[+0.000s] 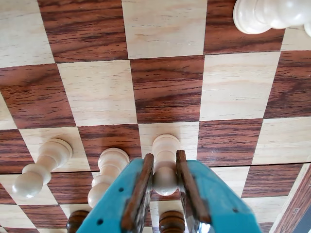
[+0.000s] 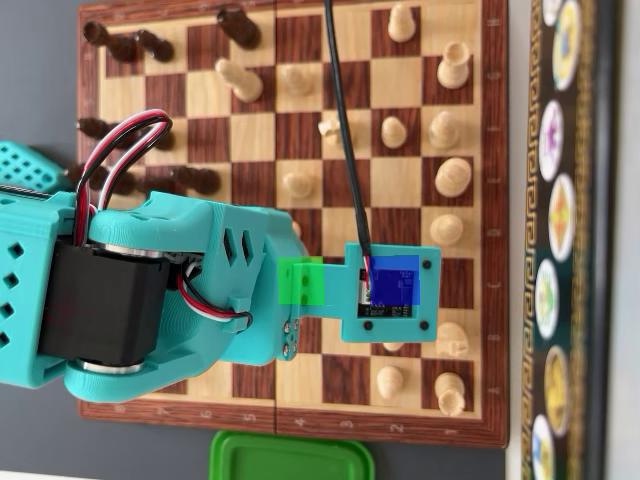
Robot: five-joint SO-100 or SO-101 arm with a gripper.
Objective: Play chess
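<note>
Gripping a white pawn [image 1: 165, 162] at its slim neck, the gripper [image 1: 165, 182] has narrow jaws around light, hard, smooth wood that could slip.

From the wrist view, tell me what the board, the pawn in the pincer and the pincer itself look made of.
Board: wood, matte, with clear grain in both the dark and pale squares. Pawn: pale, smooth, slightly glossy; likely turned wood, though plastic can't be ruled out. Pincer: teal plastic, probably 3D-printed, with brown pads on the inner faces, perhaps wood or leather.
</note>
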